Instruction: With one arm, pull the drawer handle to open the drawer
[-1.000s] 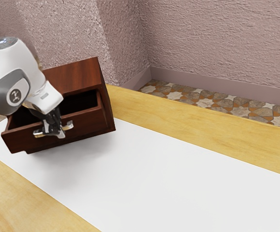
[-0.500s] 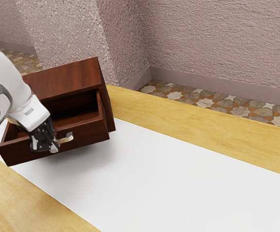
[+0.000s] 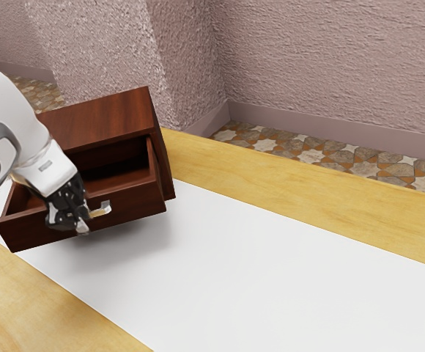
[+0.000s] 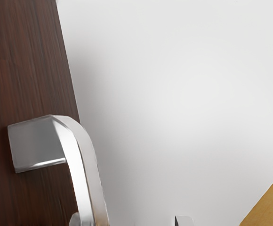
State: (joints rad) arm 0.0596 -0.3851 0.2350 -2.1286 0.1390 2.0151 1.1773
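Observation:
A dark wooden cabinet (image 3: 110, 121) stands at the exterior view's left on the white table strip. Its drawer (image 3: 80, 209) is pulled well out, and the inside looks empty. My black gripper (image 3: 73, 218) hangs at the drawer's front, over the metal handle (image 3: 102, 211). In the wrist view the handle (image 4: 82, 160) curves off the drawer front (image 4: 23, 70) and runs down under the hand. One fingertip (image 4: 184, 220) shows apart from the bar, with white table between them. The gripper is open around the handle.
The white strip (image 3: 256, 264) runs across the wooden table (image 3: 322, 194) toward the exterior view's right. Rough pink walls and a patterned floor lie behind the table. My white arm (image 3: 11, 147) covers the drawer's left end.
The drawer slid further out of the cabinet, toward the exterior view's lower left, with my hand on the handle. In the last half second it stayed put and my hand shifted only slightly.

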